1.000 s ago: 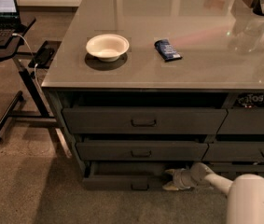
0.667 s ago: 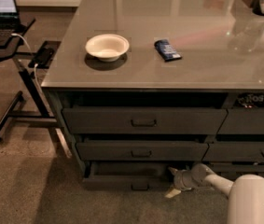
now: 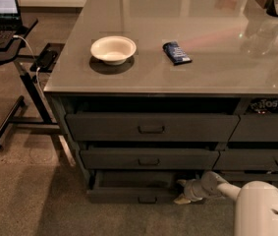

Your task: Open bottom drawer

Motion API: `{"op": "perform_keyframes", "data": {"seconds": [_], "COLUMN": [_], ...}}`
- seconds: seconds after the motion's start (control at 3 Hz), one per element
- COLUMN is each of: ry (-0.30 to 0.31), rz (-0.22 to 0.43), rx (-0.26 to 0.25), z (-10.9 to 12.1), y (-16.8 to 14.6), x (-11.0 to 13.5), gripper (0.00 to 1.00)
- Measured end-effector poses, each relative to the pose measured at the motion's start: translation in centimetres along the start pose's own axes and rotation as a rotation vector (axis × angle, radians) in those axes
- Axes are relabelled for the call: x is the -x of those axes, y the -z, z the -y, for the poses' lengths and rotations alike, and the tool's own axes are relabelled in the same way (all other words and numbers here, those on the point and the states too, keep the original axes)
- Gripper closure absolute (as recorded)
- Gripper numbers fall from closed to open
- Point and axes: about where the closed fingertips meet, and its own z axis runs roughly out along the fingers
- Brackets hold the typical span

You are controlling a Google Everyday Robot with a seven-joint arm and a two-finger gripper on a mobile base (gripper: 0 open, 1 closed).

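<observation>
The bottom drawer [image 3: 128, 194] is the lowest, slimmest dark-grey front of the left stack. It stands pulled out a little, with a strip of its dark interior showing above the front. Its small pull handle [image 3: 147, 199] is at the centre. My gripper [image 3: 181, 191] is low near the floor at the right end of this drawer's front, to the right of the handle. Its two pale fingertips [image 3: 181, 183] stand apart and hold nothing. My white arm [image 3: 259, 208] comes in from the bottom right.
Two taller drawers [image 3: 151, 128] sit above, also slightly out. A neighbouring drawer stack [image 3: 261, 159] is to the right. On the counter [image 3: 217, 58] are a white bowl [image 3: 113, 49] and a blue packet [image 3: 177, 52]. A laptop stand [image 3: 18, 97] is to the left.
My gripper has stayed in about the same place at the bottom drawer's right end. The drawer front has come out slightly further.
</observation>
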Motion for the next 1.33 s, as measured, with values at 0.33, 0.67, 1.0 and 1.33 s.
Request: {"op": "perform_keyframes", "data": {"seconds": [0.33,0.67,1.0,1.33], "ry": [0.0,-0.005,-0.005,-0.012], "rz": [0.0,-0.003,-0.003,-0.001], "rx": [0.0,-0.003,-0.003,-0.006], "z": [0.0,-1.1,-1.3,-2.2], "y": [0.2,0.9,1.2,1.6], "x": [0.1,-0.3,0.0,-0.3], "gripper": [0.81,1.0,1.0,1.0]}}
